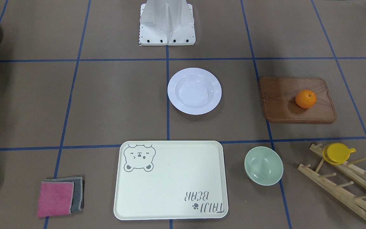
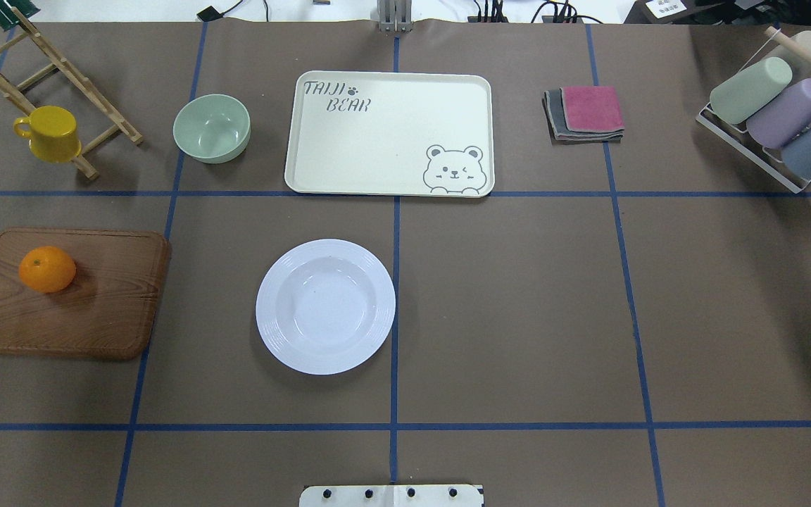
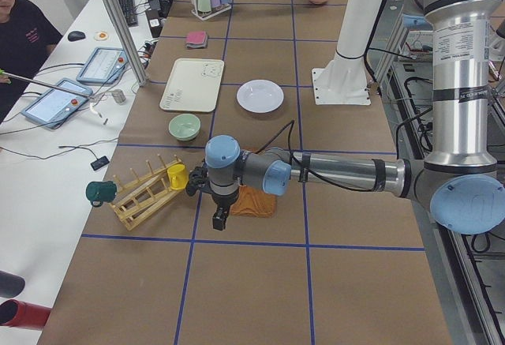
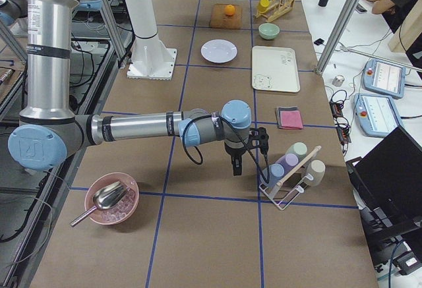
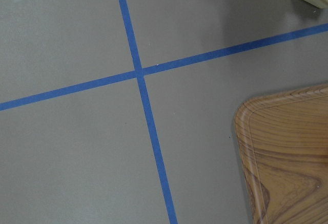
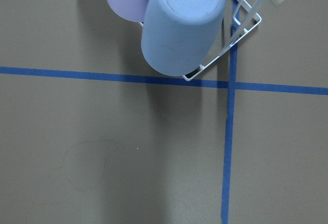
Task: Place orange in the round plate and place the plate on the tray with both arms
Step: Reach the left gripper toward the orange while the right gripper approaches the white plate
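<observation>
The orange (image 2: 46,268) lies on a brown wooden board (image 2: 67,292) at the table's left. Empty, the round plate (image 2: 325,305) sits near the middle, and the cream bear tray (image 2: 388,134) lies empty beyond it. My left gripper (image 3: 219,219) hangs over the table by the board's outer end, apart from the orange. My right gripper (image 4: 237,167) hovers beside the cup rack (image 4: 290,169), far from plate and tray. Only the side views show them, and both are open. The wrist views show only table, the board's corner (image 5: 287,152) and cups.
A pale green bowl (image 2: 211,128) stands left of the tray, with a yellow cup (image 2: 48,132) on a wooden rack beyond the board. Folded cloths (image 2: 585,113) lie right of the tray. A pink bowl (image 4: 111,199) sits near the right end. People sit alongside the table.
</observation>
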`<state>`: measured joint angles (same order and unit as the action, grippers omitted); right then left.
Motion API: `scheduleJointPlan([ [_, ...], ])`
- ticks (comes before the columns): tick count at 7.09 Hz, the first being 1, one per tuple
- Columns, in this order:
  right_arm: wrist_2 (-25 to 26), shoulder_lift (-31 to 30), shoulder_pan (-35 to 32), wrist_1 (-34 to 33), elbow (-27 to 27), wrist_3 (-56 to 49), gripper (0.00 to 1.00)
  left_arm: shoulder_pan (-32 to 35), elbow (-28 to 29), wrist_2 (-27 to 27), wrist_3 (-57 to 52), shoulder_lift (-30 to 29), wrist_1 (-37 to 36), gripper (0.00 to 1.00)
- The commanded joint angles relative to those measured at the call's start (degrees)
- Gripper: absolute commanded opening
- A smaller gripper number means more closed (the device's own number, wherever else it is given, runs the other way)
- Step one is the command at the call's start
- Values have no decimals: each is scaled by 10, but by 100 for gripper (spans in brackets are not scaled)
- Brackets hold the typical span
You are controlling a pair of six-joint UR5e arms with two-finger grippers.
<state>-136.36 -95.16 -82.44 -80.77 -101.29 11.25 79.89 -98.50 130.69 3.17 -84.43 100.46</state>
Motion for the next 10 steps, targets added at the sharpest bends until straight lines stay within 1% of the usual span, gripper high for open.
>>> scheduleJointPlan([
  [1, -1, 5, 0, 2, -9, 0, 100, -1, -1, 0, 4, -3, 0, 99],
  [2, -16, 18, 21, 22, -13, 10, 100, -3, -12, -1, 41, -8, -3, 99],
  [3, -82, 30, 59, 61, -16, 38, 100, -5, -34, -1, 103, -11, -4, 99],
  [4, -158, 64, 93, 82, -7, 187, 100, -10, -47, 0, 125, -15, -4, 100],
  [5, -195, 103, 140, 126, -14, 286, 100, -28, -47, 0, 159, -29, -4, 100],
  [6, -196, 106, 197, 223, -2, 359, 100, -54, -46, 0, 197, -44, -1, 100],
  [7, -193, 128, 236, 295, 2, 487, 100, -84, -47, -1, 245, -54, 3, 100],
  [8, -176, 147, 252, 370, 5, 599, 100, -111, -47, -2, 304, -61, 20, 100],
  [9, -121, 170, 280, 427, 8, 720, 100, -138, -40, -5, 355, -61, 58, 100],
  [10, -43, 200, 323, 499, 17, 831, 100, -164, -37, -8, 405, -61, 86, 99],
])
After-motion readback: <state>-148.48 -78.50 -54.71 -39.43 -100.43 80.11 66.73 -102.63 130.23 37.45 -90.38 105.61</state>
